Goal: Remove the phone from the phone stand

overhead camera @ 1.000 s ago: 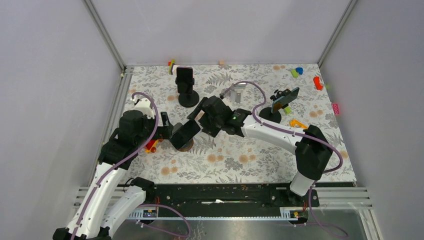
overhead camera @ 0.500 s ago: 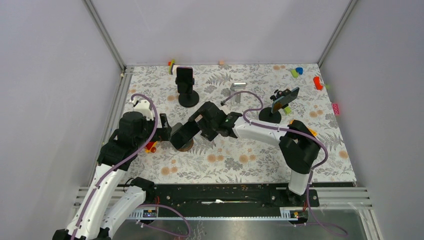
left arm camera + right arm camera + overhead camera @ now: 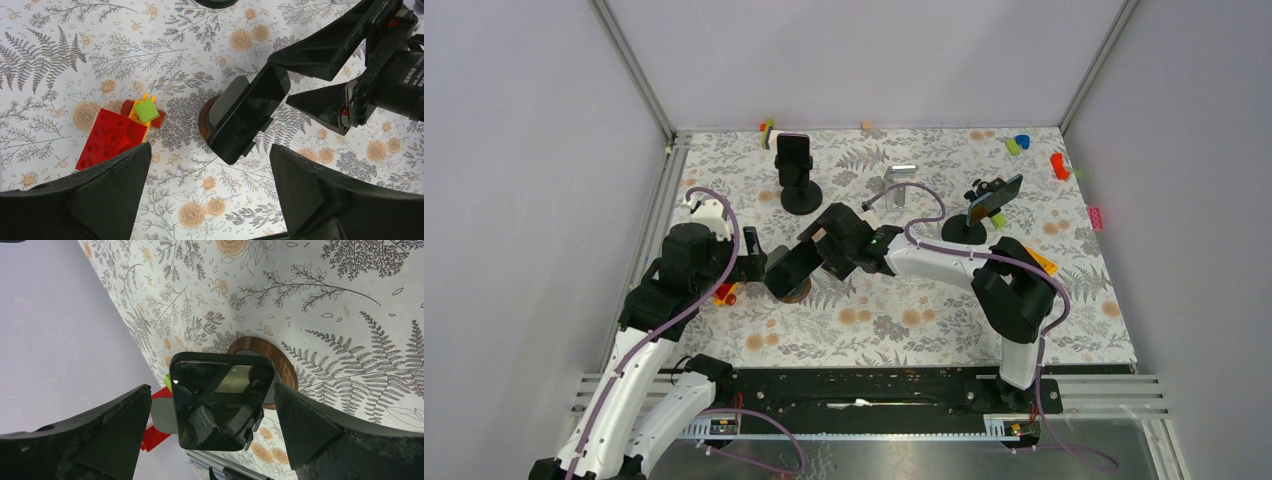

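Note:
A black phone (image 3: 794, 265) leans tilted on a stand with a round wooden base (image 3: 796, 291), left of the table's middle. It also shows in the left wrist view (image 3: 248, 114) and the right wrist view (image 3: 220, 400). My right gripper (image 3: 812, 250) is open, its fingers (image 3: 320, 55) either side of the phone's upper end with gaps on both sides. My left gripper (image 3: 759, 268) is open and empty, just left of the stand and above the mat, with the wooden base (image 3: 206, 117) ahead of it.
A red brick (image 3: 110, 137) with a green block (image 3: 146, 111) lies left of the stand. A second phone on a black stand (image 3: 794, 160) stands at the back, a third (image 3: 994, 198) at the right, a silver stand (image 3: 899, 180) between. Small toys (image 3: 1059, 165) lie back right.
My right gripper has moved down and brought its open fingers around the phone's upper end. The left arm and the phone have barely moved.

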Controlling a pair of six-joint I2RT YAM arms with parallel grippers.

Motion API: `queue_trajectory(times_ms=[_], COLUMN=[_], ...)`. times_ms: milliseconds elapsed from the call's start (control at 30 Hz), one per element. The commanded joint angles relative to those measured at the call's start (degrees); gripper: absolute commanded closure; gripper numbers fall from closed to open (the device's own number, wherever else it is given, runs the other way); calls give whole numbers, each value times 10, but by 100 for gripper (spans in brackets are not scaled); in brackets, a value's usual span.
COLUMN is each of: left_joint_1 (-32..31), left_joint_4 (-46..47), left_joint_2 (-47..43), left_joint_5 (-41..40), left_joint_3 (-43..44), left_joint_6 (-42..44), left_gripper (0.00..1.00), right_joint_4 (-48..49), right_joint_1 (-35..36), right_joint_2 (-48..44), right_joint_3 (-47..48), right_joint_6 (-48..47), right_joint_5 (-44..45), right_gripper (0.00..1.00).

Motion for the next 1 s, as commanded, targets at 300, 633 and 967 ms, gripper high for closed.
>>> queue_trajectory(times_ms=[300,633,967], left_joint_1=[-2,-2,-2], left_joint_4=[19,21,21], left_joint_2=[8,13,15], left_joint_5=[-8,-4,-3], left_joint_3=[15,15,15], left_joint_6=[3,4,4], left_gripper=[1,1,1], right_joint_4=[11,11,11], right_joint_1=[-7,-11,-11], right_joint_2=[25,44,58], right_joint_3=[31,50,54], right_joint_6=[-26,-42,-42], right_joint_5=[-1,-10,-14], right_gripper=[1,1,1])
